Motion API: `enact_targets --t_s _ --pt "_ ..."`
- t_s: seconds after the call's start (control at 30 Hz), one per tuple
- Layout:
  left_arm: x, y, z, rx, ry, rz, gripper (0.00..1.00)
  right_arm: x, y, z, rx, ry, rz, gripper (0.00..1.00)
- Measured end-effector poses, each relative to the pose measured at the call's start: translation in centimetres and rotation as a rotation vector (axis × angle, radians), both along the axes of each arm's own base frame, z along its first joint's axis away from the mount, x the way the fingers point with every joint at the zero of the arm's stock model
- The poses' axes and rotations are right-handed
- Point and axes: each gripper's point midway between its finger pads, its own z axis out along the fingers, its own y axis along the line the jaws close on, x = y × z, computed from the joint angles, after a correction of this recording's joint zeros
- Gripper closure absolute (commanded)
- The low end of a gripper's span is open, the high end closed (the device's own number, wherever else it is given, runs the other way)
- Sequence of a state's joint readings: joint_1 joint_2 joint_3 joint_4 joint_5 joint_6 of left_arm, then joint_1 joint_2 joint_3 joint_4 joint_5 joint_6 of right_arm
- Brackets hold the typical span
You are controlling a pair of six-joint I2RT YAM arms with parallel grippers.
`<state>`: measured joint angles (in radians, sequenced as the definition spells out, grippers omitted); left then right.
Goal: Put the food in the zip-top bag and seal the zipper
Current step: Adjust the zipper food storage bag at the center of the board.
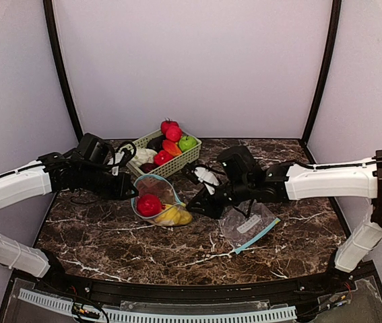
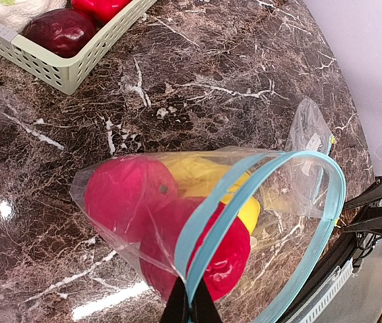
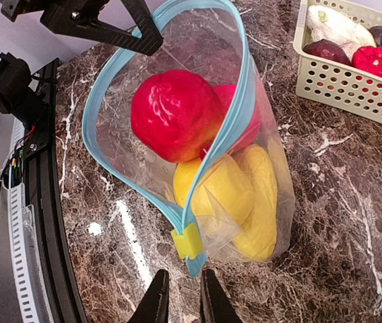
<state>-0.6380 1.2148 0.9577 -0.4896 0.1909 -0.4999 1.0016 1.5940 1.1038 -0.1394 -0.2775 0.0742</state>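
Partway through the job: the bag (image 1: 153, 185) lies on its side on the marble table (image 1: 110, 235), mouth gaping, with two red pieces (image 3: 174, 111) and some yellow pieces (image 3: 224, 192) of the food already inside. The left gripper (image 2: 191, 308) has its fingers pressed together on the blue zipper (image 2: 261, 176) at one end of the mouth, holding that rim up. At the other end, the right gripper (image 3: 180, 299) hangs just short of the bag's corner and its yellow tab (image 3: 188, 241), fingers narrowly parted and pinching nothing. More food lies in the basket (image 1: 172, 167) just behind the bag: red, orange, a green apple (image 1: 188, 142), a dark purple piece and a pale cabbage. Loading therefore looks unfinished if all of it is meant to go in. The zipper is unsealed along its whole visible length, and closing it is the last step to come. A second bag (image 1: 248, 225) lies flat near the right arm.
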Motion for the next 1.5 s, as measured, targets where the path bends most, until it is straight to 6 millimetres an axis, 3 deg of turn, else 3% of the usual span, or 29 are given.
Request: enact_targets --t_s 0.2,0.5,1.23,1.33,1.4,1.5 --pt "0.1 0.0 -0.2 0.003 0.005 0.001 0.99 -0.1 0.3 -1.9 -0.037 0.008 0.021 0.84" --pt "0.0 0.0 -0.6 0.012 0.018 -0.003 0.99 0.2 0.8 -2.9 -0.06 0.0 0.029 0.8" --pt "0.1 0.2 -1.1 0.023 0.035 -0.002 0.99 0.5 1.6 -2.1 -0.037 -0.04 0.038 0.8" --pt "0.1 0.3 -1.1 0.024 0.036 -0.002 0.99 0.6 1.8 -1.8 -0.03 -0.047 0.036 0.86" --pt "0.0 0.3 -1.1 0.024 0.036 -0.002 0.99 0.7 1.8 -1.7 -0.028 -0.053 0.036 1.0" --pt "0.0 0.3 -1.1 0.026 0.038 -0.002 0.99 0.8 1.8 -1.7 -0.031 -0.064 0.034 1.0"
